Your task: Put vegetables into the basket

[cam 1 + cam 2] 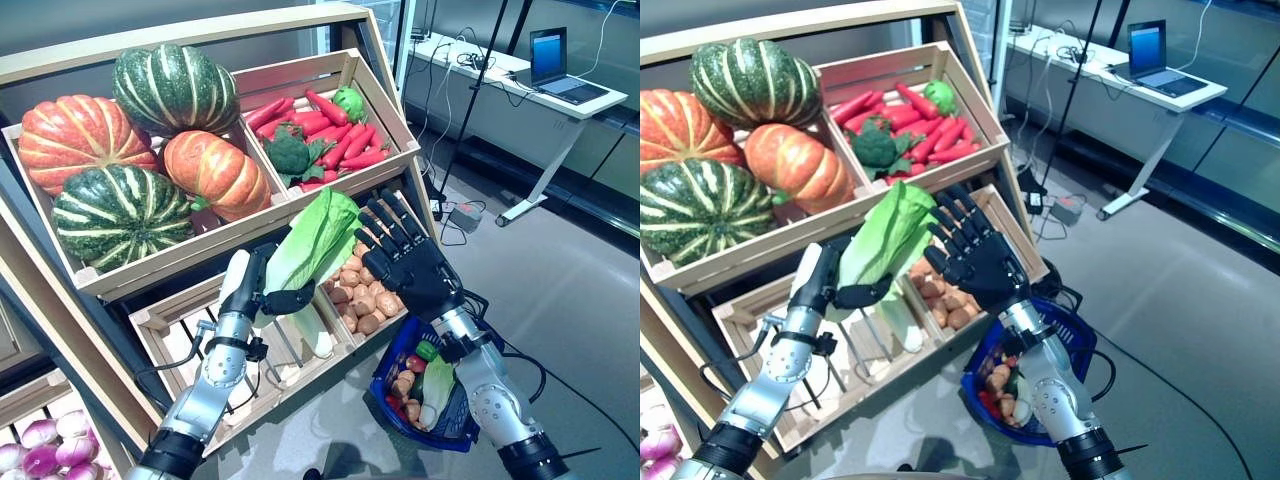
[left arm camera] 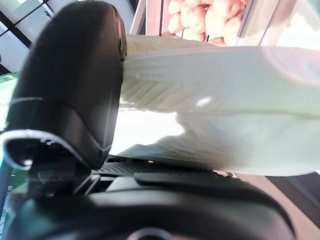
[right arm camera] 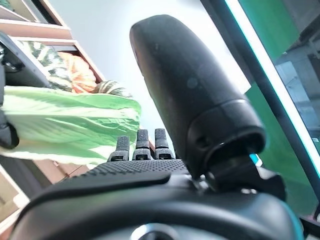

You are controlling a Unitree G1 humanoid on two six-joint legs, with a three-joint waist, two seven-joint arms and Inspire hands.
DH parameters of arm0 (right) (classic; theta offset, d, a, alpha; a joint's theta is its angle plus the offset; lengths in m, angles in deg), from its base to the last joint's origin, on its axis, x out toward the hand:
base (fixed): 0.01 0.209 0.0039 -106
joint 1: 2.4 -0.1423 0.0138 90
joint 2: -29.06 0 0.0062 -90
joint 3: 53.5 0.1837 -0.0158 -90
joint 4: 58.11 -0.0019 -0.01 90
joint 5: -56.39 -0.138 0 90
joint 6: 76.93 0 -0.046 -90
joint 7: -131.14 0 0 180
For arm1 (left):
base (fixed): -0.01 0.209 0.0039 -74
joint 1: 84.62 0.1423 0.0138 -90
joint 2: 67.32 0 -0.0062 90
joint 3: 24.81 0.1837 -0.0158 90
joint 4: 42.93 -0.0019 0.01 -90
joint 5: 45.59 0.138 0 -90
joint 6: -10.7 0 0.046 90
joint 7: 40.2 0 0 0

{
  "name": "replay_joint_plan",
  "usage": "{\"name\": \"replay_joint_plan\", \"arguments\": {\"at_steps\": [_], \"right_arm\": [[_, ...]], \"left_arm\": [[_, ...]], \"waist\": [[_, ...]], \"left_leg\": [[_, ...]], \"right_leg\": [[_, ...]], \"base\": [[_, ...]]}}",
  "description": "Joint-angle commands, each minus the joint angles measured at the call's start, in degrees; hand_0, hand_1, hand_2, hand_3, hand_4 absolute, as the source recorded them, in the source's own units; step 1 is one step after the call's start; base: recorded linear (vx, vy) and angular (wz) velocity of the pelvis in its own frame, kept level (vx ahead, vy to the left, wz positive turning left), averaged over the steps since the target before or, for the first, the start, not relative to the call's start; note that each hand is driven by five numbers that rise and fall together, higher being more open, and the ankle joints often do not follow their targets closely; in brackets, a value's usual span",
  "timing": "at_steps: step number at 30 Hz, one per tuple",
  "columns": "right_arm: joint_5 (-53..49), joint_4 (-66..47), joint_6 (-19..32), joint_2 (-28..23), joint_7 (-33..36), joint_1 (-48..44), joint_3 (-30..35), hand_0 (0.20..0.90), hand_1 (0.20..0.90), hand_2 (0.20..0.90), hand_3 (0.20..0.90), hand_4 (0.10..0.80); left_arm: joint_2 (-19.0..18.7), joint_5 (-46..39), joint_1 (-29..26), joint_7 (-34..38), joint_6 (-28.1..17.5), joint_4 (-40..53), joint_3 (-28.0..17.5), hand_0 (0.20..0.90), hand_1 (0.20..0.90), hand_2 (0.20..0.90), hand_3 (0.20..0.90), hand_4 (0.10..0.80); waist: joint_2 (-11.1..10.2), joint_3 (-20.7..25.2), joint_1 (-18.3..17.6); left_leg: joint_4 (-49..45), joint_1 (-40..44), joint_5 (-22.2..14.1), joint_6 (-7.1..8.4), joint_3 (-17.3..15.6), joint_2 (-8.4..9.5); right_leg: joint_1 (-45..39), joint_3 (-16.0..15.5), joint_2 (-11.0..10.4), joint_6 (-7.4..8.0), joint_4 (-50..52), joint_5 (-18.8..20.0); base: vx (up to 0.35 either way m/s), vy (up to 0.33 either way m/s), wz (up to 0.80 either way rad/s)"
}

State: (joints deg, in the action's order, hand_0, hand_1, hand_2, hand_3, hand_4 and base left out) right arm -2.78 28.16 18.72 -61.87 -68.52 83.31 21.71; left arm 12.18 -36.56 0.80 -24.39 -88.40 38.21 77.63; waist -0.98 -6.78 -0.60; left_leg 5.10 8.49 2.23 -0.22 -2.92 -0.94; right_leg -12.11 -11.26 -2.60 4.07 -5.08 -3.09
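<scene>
My left hand (image 1: 283,298) is shut on a long green and white cabbage (image 1: 315,238) and holds it up in front of the stand's lower crates. Its pale stalk (image 2: 215,120) fills the space past my thumb in the left wrist view. My right hand (image 1: 405,262) is open with straight fingers, just right of the cabbage's leaves and above the blue basket (image 1: 386,371). The cabbage (image 3: 70,127) shows past my fingertips in the right wrist view. The basket stands on the floor and holds a green leafy vegetable (image 1: 437,385), small brown round ones (image 1: 403,384) and red ones.
The wooden stand (image 1: 215,250) with tilted crates rises to the left and ahead. A crate of small brown round vegetables (image 1: 362,296) lies right behind my right hand. A white desk (image 1: 520,85) with a laptop stands at the back right. Grey floor lies to the right.
</scene>
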Motion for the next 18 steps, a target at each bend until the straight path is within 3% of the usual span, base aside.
{"name": "replay_joint_plan", "arguments": {"at_steps": [1, 8, 18], "right_arm": [[-3.25, -6.01, 0.47, 2.37, -3.93, -5.11, -0.08, 0.900, 0.900, 0.900, 0.900, 0.800], [-3.12, -3.48, -0.75, 2.18, -2.62, -4.76, -1.92, 0.900, 0.900, 0.900, 0.900, 0.800], [-0.41, -5.33, 6.12, 1.78, -2.80, -5.19, 0.15, 0.900, 0.900, 0.900, 0.900, 0.800]], "left_arm": [[-1.90, 1.93, -12.74, 4.97, -8.46, 3.86, 1.59, 0.300, 0.300, 0.300, 0.300, 0.400], [-1.34, 1.53, -13.46, 6.39, -9.31, 5.13, 1.94, 0.300, 0.300, 0.300, 0.300, 0.400], [-1.27, 0.81, -12.95, 7.41, -6.60, 4.60, 0.78, 0.300, 0.300, 0.300, 0.300, 0.400]], "waist": [[-0.25, 3.67, 0.07], [-0.41, 3.54, -0.06], [-0.10, 3.06, -0.50]], "left_leg": [[-0.10, 2.25, -7.28, -1.38, -1.79, 0.98], [-0.10, 2.19, -7.30, -1.44, -2.09, 0.87], [-0.10, 2.30, -7.31, -1.51, -2.13, 0.83]], "right_leg": [[0.69, 0.84, 0.67, -2.35, 0.08, 0.01], [0.84, 0.90, 0.63, -2.25, 0.08, 0.13], [0.86, 1.45, 0.71, -2.21, 0.08, 0.19]], "base": [[0.013, 0.003, -0.04], [0.004, 0.001, -0.02], [0.000, 0.000, 0.00]]}}
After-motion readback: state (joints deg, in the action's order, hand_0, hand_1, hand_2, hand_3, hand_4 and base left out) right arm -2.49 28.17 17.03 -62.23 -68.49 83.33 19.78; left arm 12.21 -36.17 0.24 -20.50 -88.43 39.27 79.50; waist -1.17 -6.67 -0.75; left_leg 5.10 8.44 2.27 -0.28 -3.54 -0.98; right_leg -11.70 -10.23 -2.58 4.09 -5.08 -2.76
